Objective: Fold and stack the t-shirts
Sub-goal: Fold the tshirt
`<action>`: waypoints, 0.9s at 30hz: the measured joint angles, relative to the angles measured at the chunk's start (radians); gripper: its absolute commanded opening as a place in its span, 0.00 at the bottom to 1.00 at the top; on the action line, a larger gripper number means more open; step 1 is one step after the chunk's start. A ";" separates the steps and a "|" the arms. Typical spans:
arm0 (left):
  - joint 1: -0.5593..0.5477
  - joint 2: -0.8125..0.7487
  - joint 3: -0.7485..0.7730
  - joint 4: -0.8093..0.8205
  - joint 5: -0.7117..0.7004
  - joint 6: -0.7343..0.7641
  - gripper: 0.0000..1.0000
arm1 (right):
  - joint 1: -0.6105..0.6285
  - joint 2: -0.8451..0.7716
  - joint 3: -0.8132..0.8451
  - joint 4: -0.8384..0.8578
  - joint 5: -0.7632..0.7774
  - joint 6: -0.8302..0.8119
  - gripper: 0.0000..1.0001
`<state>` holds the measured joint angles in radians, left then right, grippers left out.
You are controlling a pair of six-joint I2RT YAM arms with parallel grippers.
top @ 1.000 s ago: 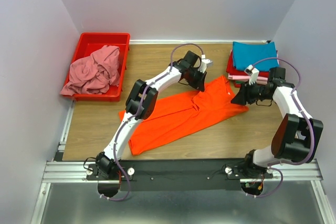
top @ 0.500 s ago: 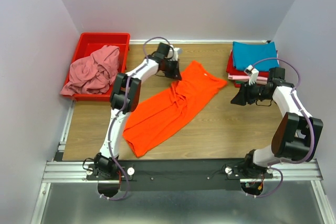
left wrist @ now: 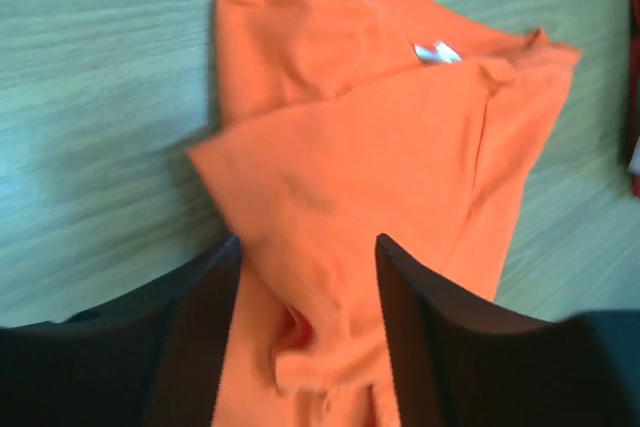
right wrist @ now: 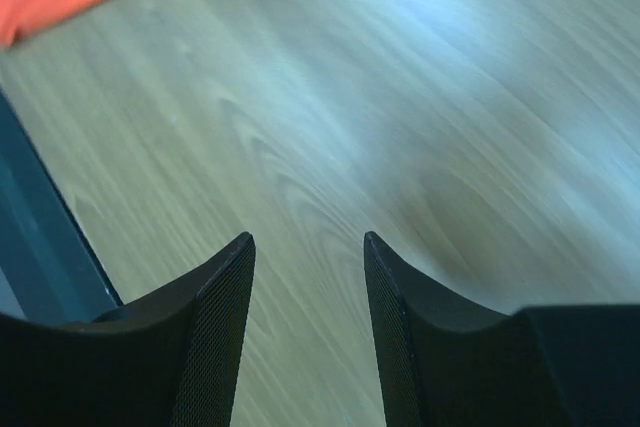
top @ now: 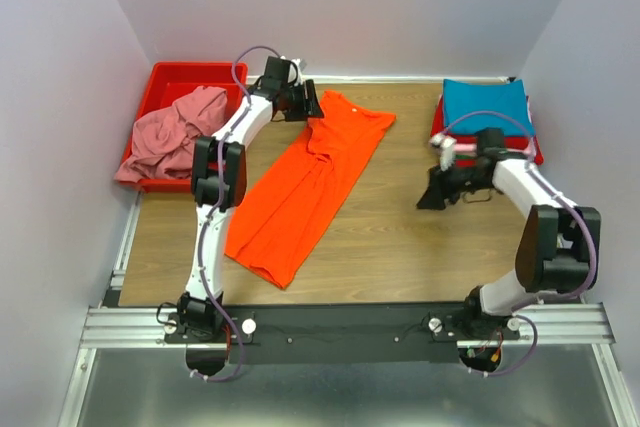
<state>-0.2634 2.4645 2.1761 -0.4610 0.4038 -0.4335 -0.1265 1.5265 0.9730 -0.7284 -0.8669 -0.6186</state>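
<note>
The orange t-shirt (top: pixel 305 182) was spread in a long, loosely rumpled strip on the bench (top: pixel 400 237), just to the right of the red bin (top: pixel 195 75). Its collar end lay level with the bin's far half and its hem reached well nearer than the bin. The left claw (top: pixel 305 107) was placed over the collar-and-shoulder end, close beside the bin's far right corner. In the wrist view the left claw (left wrist: pixel 308 247) was seen with its jaws set wide, a ridge of orange cloth bunched between them and a white label (left wrist: pixel 435 52) showing at the neck. Because that view was blurred, it could not be said for certain whether any cloth was pinched. The right claw (top: pixel 430 197) was held well apart from the bin, across the bench, its jaws parted over bare wood with nothing in them (right wrist: pixel 305 242). A dusty pink shirt (top: pixel 175 137) was heaped in the bin. Far to the bin's right, a teal shirt (top: pixel 485 107) topped a stack over a red shirt (top: pixel 440 127) and a pale pink shirt (top: pixel 445 147). The orange cloth was judged light, limp and prone to creasing and dragging. It would best be taken at both shoulder seams, or at a shoulder and the matching hem corner, so that it could be pulled flat before folding.
</note>
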 measured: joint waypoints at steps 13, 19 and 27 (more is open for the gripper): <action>0.089 -1.044 -0.697 0.189 -0.217 0.177 0.92 | 0.830 0.104 0.215 -0.043 0.150 -0.494 0.97; 0.209 -1.532 -0.956 0.250 -0.326 0.189 0.94 | 1.123 0.278 0.304 0.064 0.246 -0.528 0.84; 0.209 -1.711 -1.063 0.172 -0.349 0.174 0.94 | 1.291 0.401 0.332 0.208 0.430 -0.443 0.65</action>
<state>-0.0544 0.7532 1.1130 -0.2893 0.0551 -0.2592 1.1648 1.9270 1.3045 -0.5205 -0.4370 -1.0618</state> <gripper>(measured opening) 0.940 0.700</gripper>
